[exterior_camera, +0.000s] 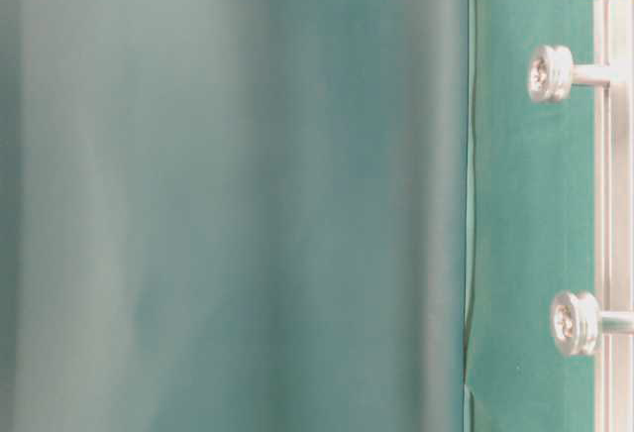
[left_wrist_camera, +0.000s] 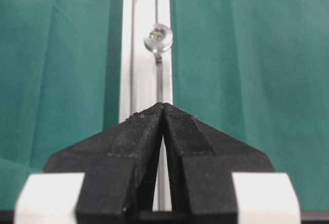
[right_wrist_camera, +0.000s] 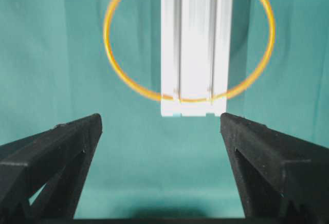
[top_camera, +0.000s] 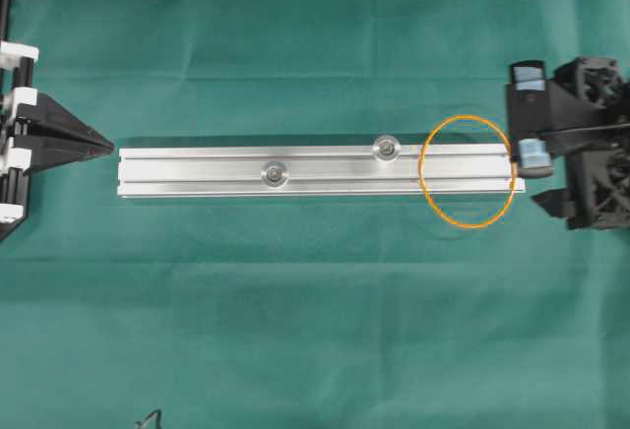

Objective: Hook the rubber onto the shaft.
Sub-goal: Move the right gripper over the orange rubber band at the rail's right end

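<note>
Right hand [right_wrist_camera: 160, 126] open — rubber [right_wrist_camera: 128, 88] ahead.

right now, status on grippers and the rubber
Left gripper shut, empty. Right gripper open, facing rail end. Rubber draped over rail, unhooked. Nothing in the way.

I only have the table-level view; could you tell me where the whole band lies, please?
Observer: The band lies across the rail at its end nearest the right gripper.
Operator: Is it hooked on a shaft?
Observer: No, both shafts stand outside the loop.
Operator: And the grippers?
Observer: The right one is open, facing that end; the left gripper is shut at the other end.
</note>
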`<action>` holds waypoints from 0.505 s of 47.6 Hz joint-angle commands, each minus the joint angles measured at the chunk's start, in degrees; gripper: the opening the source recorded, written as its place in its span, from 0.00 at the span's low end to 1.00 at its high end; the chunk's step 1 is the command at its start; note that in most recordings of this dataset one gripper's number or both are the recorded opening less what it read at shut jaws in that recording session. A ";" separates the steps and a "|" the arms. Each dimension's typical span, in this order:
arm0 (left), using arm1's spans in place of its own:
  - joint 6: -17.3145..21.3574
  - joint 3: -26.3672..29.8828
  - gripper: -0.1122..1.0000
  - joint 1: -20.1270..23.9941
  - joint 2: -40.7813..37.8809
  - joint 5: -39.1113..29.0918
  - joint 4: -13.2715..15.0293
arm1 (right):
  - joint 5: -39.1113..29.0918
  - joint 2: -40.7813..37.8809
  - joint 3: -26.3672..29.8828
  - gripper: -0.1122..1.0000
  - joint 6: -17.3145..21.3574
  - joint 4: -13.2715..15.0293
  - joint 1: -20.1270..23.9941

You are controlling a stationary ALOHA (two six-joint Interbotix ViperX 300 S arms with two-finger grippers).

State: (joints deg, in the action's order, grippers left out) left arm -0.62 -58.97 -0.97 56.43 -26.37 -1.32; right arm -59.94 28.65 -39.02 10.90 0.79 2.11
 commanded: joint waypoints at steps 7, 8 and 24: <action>0.09 1.76 0.12 -0.18 -0.53 0.35 -0.09 | 1.14 -3.78 4.48 0.98 -0.09 -0.18 0.26; 0.09 1.76 0.12 -0.18 -0.53 0.35 -0.09 | 1.14 -4.04 4.66 0.98 -0.09 -0.18 0.26; 0.09 1.76 0.12 -0.18 -0.53 0.26 -0.09 | 1.14 -5.45 5.62 0.98 -0.09 -0.44 0.35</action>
State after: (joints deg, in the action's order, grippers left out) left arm -0.62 -58.97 -0.97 56.43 -26.37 -1.32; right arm -59.06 22.94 -34.89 10.90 0.62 2.29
